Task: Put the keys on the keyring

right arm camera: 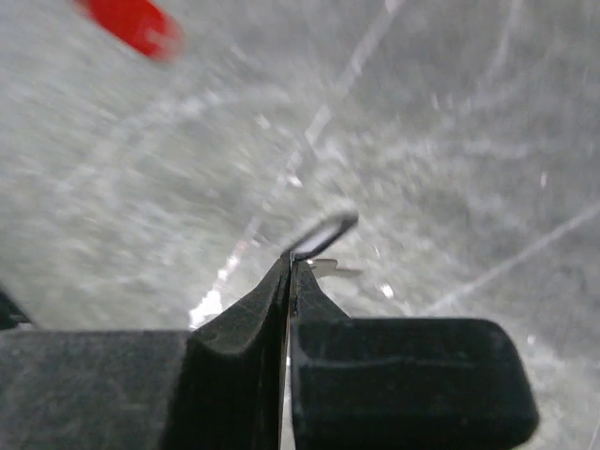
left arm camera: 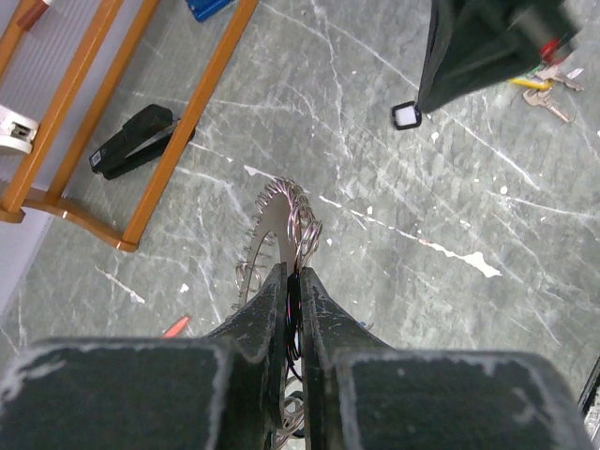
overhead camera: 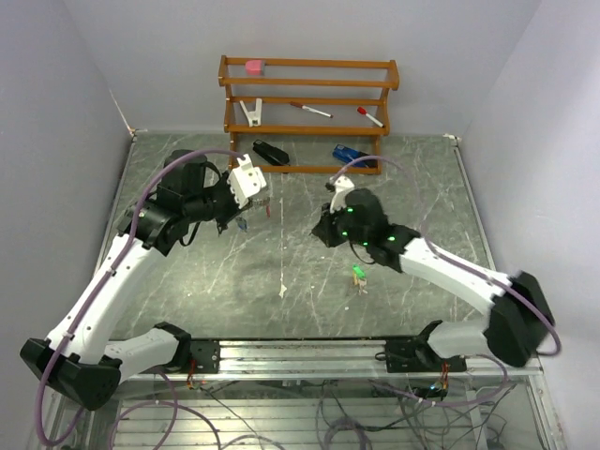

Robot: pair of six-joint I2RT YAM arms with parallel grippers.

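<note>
Pinching the keyring edge-on in the left gripper, fingertips pressed almost together on the wire; fanning out just ahead of those tips, a fringe of small metal loops; nipping a small silver key in the right gripper, pads flat against each other, only a looped end poking past the tips; held apart from the left gripper, off to its right; lying on the table just to the near side of the right gripper, a green-tagged key.

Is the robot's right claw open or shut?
Shut: in its wrist view the right gripper has its black fingers pressed together, pinching a thin silver metal loop at their tips.
</note>
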